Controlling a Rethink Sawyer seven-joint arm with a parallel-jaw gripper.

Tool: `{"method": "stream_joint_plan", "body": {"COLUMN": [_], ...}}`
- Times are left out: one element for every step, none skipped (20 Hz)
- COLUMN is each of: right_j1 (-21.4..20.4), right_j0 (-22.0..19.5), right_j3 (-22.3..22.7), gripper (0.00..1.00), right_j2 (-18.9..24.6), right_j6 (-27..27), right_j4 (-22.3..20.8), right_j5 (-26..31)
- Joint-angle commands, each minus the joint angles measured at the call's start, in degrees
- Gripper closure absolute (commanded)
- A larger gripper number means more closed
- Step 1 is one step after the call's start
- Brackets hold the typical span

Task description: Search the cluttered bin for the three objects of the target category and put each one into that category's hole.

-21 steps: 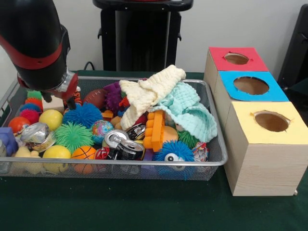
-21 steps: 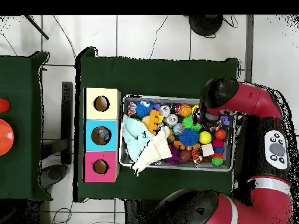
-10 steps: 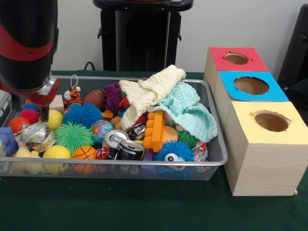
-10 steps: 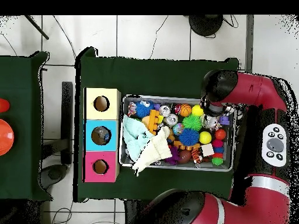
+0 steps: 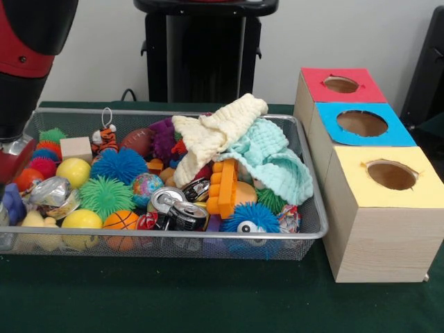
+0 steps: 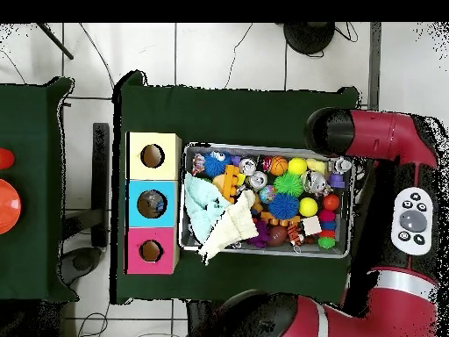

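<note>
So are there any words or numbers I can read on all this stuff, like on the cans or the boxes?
None can be read.
The crushed cans in the wire bin carry print, but it is too blurred to read.
The red box, blue box and yellow box show only plain colour and a hole, no writing.
The toys and cloths show no letters.

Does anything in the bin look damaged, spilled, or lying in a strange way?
Nothing has spilled. The cream cloth and mint cloth lie heaped over the toys, hiding some. Two drink cans near the bin's front edge sit with their tops facing up, looking dented.
</note>
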Motion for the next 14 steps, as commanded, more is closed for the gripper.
{"method": "stream_joint_plan", "body": {"right_j1": [0.4, 0.6, 0.7, 0.8, 0.9, 1.1, 1.2, 1.4, 1.4, 1.5, 1.6, 1.7, 1.7, 1.9], "right_j0": [0.4, 0.2, -0.1, -0.1, -0.2, -0.2, -0.1, 0.0, 0.0, -0.2, -0.5, -0.9, -1.5, -1.9], "right_j3": [5.4, 5.5, 5.6, 5.4, 5.3, 5.1, 5.0, 5.0, 5.2, 5.4, 5.6, 6.0, 6.4, 6.5], "gripper": [0.0, 0.0, 0.0, 0.0, 0.0, 0.0, 0.0, 0.0, 0.0, 0.0, 0.0, 0.0, 0.0, 0.0], "right_j2": [-0.3, -0.1, 0.0, 0.0, 0.1, -0.1, -0.2, -0.5, -0.7, -0.7, -0.4, -0.1, 0.4, 0.7], "right_j6": [1.7, 1.1, 0.6, 0.1, -0.5, -0.8, -1.2, -1.2, -1.1, -1.3, -1.5, -1.6, -1.7, -2.1], "right_j4": [-1.4, -1.1, -0.7, -0.7, -0.7, -0.8, -0.9, -1.0, -1.0, -0.9, -0.5, 0.3, 1.1, 1.8], "right_j5": [0.3, 0.4, 0.5, 1.0, 1.5, 2.1, 2.9, 3.3, 3.4, 3.8, 4.2, 5.1, 5.9, 6.8]}}
